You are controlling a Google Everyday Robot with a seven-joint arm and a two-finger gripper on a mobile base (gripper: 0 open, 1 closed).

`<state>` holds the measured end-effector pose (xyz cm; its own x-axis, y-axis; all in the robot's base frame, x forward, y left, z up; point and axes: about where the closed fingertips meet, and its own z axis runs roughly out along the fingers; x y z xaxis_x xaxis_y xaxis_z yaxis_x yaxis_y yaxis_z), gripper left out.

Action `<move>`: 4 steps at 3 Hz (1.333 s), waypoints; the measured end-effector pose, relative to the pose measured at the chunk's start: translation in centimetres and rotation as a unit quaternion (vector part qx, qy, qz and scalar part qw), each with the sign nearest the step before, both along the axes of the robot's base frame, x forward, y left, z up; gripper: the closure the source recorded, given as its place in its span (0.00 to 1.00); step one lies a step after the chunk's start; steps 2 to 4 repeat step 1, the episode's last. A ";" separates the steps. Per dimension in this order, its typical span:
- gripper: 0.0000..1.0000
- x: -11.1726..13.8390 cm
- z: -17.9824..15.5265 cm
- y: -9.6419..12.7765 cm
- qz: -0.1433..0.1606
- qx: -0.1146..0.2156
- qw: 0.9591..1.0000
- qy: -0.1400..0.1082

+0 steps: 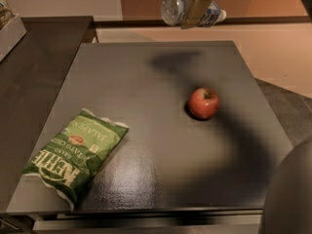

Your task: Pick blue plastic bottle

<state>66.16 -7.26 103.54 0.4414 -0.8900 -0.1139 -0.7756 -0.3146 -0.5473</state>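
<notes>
The blue plastic bottle [176, 7] is clear with a pale blue and white label and a white cap. It lies sideways in the air at the top of the camera view, high above the far edge of the dark table [146, 82]. My gripper [195, 6] is shut on the blue plastic bottle around its middle. The bottle's base faces left and the cap points right. Most of the arm is out of view above.
A red apple [204, 103] sits right of the table's middle. A green Kettle chips bag [75, 152] lies at the front left. A darker counter [29, 67] adjoins the left side. The robot's body [290, 194] fills the bottom right corner.
</notes>
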 end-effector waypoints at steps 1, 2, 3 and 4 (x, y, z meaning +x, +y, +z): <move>1.00 0.0 0.1 0.1 0.002 0.003 1.000 0.000; 1.00 0.0 0.1 0.1 0.002 0.003 1.000 0.000; 1.00 0.0 0.1 0.1 0.002 0.003 1.000 0.000; 1.00 0.0 0.1 0.1 0.002 0.003 1.000 0.000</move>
